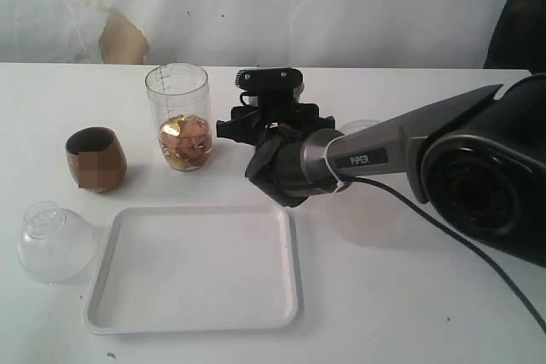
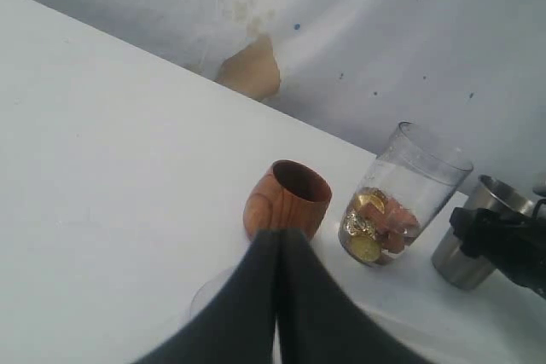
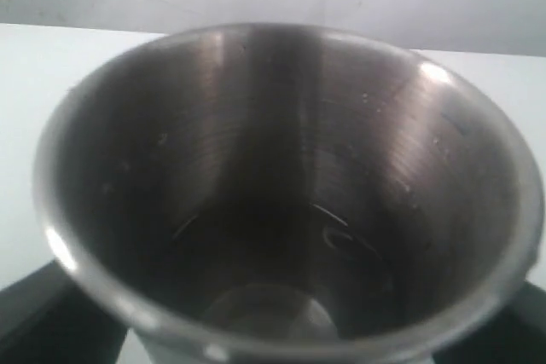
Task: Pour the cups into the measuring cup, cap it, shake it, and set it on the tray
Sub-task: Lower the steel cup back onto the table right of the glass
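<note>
The clear measuring cup (image 1: pixel 177 117) stands upright behind the tray (image 1: pixel 196 317), with gold and pink pieces at its bottom. To its left sits the brown wooden cup (image 1: pixel 95 159), and the clear dome cap (image 1: pixel 53 240) lies left of the tray. My right gripper (image 1: pixel 243 125) reaches in just right of the measuring cup, gripping the steel tumbler (image 3: pixel 281 176), which looks empty. In the left wrist view this tumbler (image 2: pixel 467 240) is upright at table level. The frosted cup (image 1: pixel 365 128) peeks out behind the right arm. My left gripper (image 2: pixel 279 234) hangs shut and empty near the wooden cup (image 2: pixel 286 200).
The right arm (image 1: pixel 401 147) stretches across the table from the right, its cable trailing toward the front right. A white wall with a brown patch (image 1: pixel 122 38) runs behind the table.
</note>
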